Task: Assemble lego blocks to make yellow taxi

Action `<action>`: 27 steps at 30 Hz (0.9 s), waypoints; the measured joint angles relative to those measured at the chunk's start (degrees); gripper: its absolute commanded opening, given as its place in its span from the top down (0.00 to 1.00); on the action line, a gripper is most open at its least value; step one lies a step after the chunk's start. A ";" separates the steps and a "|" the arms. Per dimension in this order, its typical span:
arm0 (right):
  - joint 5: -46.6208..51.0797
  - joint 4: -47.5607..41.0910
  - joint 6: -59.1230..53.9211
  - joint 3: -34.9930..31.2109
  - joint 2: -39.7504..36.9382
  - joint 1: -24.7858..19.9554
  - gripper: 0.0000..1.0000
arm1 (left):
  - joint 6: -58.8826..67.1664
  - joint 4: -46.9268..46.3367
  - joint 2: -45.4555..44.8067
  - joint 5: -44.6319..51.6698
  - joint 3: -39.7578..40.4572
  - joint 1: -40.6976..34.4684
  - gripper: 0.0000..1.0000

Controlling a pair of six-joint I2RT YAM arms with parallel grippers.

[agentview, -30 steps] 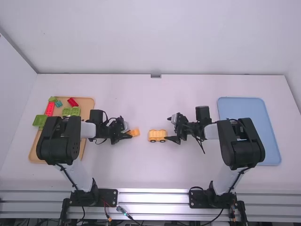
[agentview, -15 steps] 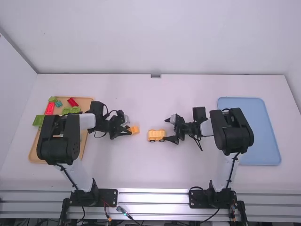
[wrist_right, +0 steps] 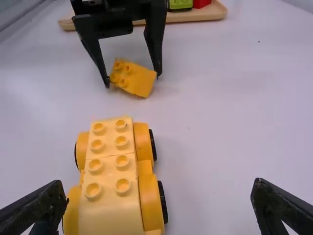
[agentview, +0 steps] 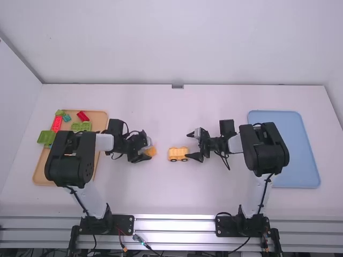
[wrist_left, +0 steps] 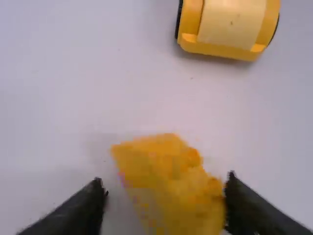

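In the high view my left gripper (agentview: pixel 143 154) is left of the table's middle, open around a yellow block (agentview: pixel 151 151). The left wrist view has that block (wrist_left: pixel 168 186) tilted between the fingers of my left gripper (wrist_left: pixel 167 191). The right wrist view shows studs on its slanted upper side. A yellow car body (agentview: pixel 178 154) with wheels stands to its right, its studded top (wrist_right: pixel 110 171) bare. My right gripper (agentview: pixel 196 145) is open at the car's right end; its fingers are wide apart in the right wrist view (wrist_right: pixel 159 193).
A wooden tray (agentview: pixel 99 115) at the left holds a red block (agentview: pixel 82 116), green blocks (agentview: pixel 81 126) and other bricks, partly under the left arm. A blue tray (agentview: pixel 306 160) lies at the right, partly behind the right arm.
My left gripper has turned and shifted slightly toward the camera over the last half second, with the yellow block. The right arm's elbow swung left earlier, its gripper shifting only slightly.
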 measured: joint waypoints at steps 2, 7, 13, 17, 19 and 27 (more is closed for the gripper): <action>-0.02 0.02 0.13 0.00 -0.02 0.00 0.01 | -0.15 0.20 0.00 -0.31 -0.04 0.00 0.26; -0.35 0.04 0.13 0.00 0.00 0.00 0.01 | -0.15 0.46 0.00 -0.63 -0.04 0.00 0.37; -1.07 0.00 0.11 0.00 0.00 0.00 0.01 | -2.69 1.97 0.00 -0.79 0.00 0.09 0.34; -1.09 -0.07 0.13 0.00 0.00 0.00 0.01 | -4.72 0.61 0.00 -0.81 1.03 0.39 0.30; -1.09 -0.09 0.13 0.00 -0.02 0.00 0.01 | -5.35 -1.22 0.00 -0.81 2.49 0.39 0.29; -1.31 0.02 0.17 0.00 0.00 0.00 0.01 | -5.88 -11.21 0.00 -0.79 9.01 0.37 0.16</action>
